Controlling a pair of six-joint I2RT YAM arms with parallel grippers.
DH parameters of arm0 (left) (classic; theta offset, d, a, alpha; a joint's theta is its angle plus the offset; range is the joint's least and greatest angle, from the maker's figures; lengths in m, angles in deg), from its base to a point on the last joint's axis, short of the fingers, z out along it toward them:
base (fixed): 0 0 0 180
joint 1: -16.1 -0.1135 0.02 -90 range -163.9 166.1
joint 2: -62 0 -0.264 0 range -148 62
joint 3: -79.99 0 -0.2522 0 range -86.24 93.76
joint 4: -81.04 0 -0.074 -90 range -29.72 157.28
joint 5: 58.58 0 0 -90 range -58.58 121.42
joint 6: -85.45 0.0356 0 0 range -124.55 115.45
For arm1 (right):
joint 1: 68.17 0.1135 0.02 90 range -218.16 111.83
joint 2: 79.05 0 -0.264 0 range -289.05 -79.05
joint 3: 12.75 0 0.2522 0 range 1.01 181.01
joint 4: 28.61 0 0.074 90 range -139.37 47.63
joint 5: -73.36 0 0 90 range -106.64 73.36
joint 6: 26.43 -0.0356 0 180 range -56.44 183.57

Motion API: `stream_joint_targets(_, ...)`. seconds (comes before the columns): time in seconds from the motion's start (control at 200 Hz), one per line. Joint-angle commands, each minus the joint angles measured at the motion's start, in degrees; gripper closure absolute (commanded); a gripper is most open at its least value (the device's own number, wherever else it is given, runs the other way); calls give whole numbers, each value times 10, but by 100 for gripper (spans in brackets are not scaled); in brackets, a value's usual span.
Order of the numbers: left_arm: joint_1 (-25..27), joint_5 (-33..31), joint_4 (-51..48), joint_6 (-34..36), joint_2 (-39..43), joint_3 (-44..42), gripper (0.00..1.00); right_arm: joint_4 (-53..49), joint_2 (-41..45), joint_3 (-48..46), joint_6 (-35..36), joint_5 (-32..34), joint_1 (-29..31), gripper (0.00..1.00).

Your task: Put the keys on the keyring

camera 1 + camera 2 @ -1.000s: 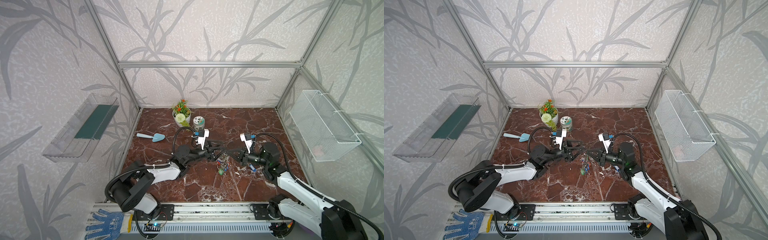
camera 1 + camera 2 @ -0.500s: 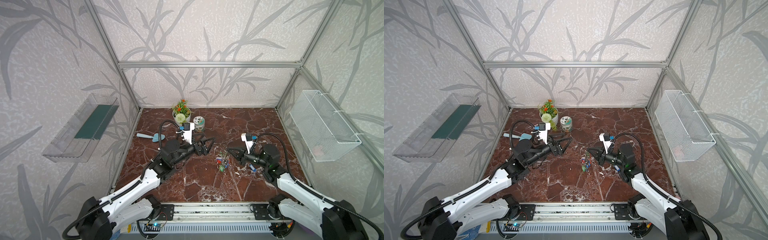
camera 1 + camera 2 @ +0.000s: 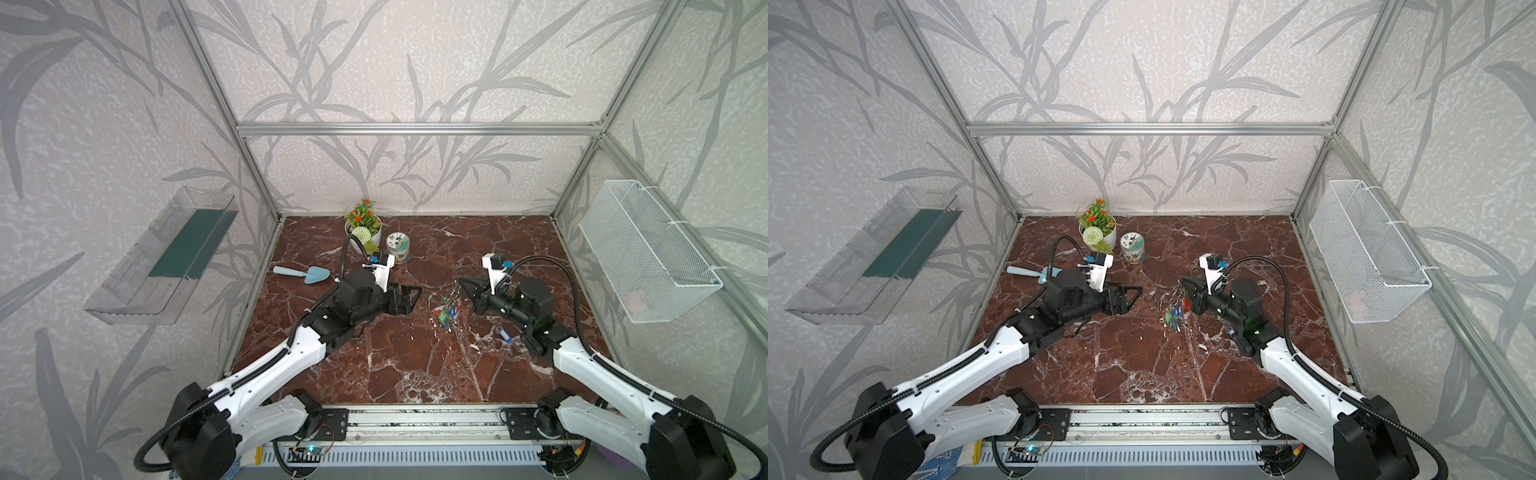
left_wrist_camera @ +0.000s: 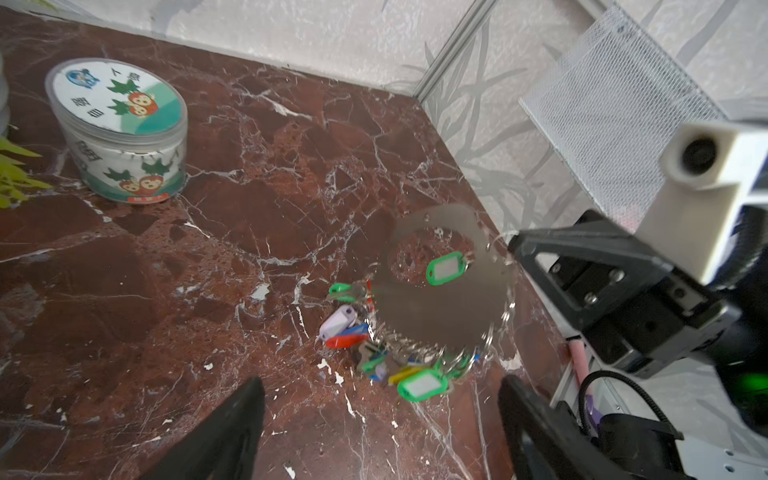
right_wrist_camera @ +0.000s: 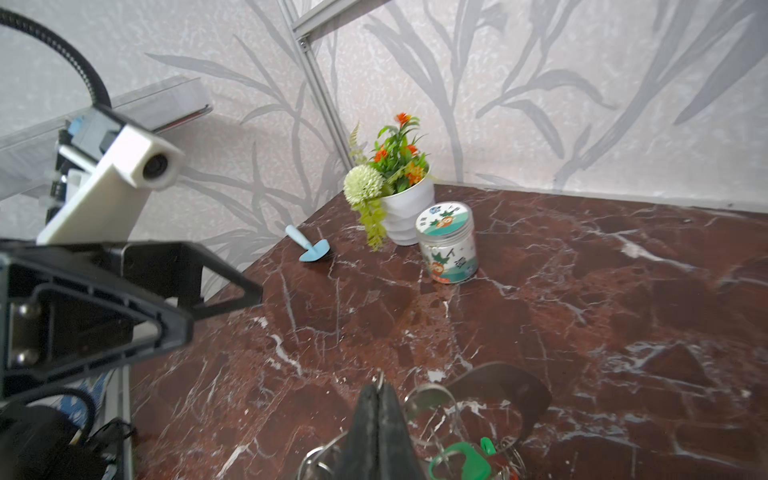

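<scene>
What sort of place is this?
Probably a robot lab test cell: an aluminium frame encloses it, two arms sit on a rail, and the props look staged: a plant and a tin.

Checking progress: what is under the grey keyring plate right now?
Below the keyring hang keys: green, lilac, blue, red tags, bunched. A green tag sits at its hole, where the marble table shows through. Anything behind the solid plate is covered.

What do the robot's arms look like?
The left arm and right arm match: white shells with black joints. A ribbed black cable loops over each wrist. The jaws are black and triangular, with a boxy white camera above them. A small green light glows on the right arm.
</scene>
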Motion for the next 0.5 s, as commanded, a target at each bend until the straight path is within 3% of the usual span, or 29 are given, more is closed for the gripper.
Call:
stream_joint_targets(0.0,21,40,-14,31,-47,34,18,-28,2,47,-6,75,-30,100)
stream_joint_targets(0.245,93,41,-78,95,-164,111,33,-99,29,48,-45,133,-95,100)
stream_joint_targets(0.295,112,34,-88,117,-185,125,36,-116,41,44,-47,174,-103,100)
stream_joint_targets(0.435,166,-45,-89,216,-245,153,42,-155,69,35,-67,188,-144,100)
stream_joint_targets(0.495,179,-66,-46,256,-266,145,46,-173,78,33,-75,189,-162,100)
